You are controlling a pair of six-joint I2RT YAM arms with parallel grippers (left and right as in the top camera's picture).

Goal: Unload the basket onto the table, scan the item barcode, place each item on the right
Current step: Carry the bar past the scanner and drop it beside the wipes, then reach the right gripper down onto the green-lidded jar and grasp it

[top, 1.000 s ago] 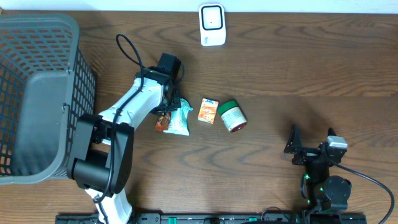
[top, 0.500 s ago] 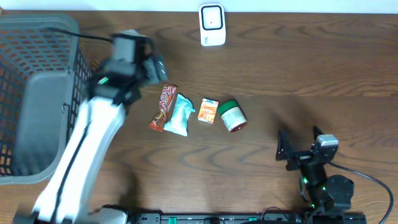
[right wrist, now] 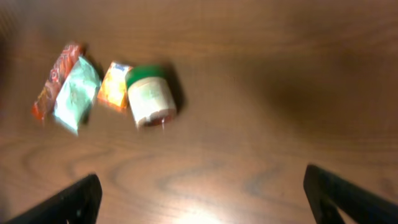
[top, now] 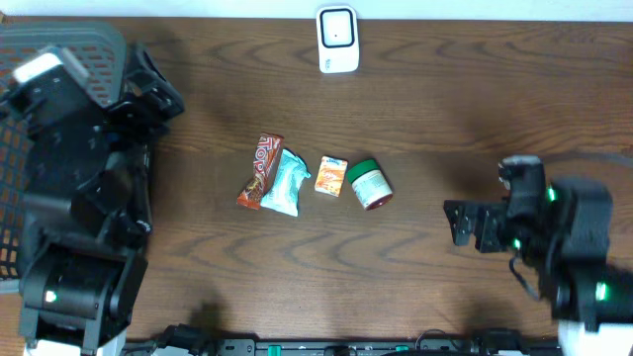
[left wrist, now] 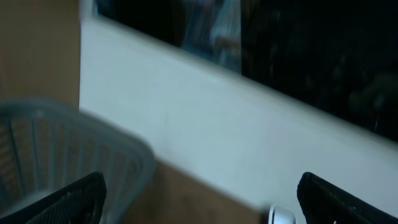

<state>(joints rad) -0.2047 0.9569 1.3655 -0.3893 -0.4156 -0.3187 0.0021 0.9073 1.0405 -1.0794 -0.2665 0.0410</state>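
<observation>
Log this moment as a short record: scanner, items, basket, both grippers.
scanner: white, at the table's far edge
items: red candy bar, pale blue packet, orange box, green-lidded jar on its side, in a row mid-table
basket: grey, far left
left gripper: open, empty, raised by the basket
right gripper: open, empty, right of the jar

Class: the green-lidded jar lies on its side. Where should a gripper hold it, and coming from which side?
Grip the jar across its pale body, from above. It lies on its side, so a sideways push would likely roll it, and the orange box crowds its lid end.
</observation>
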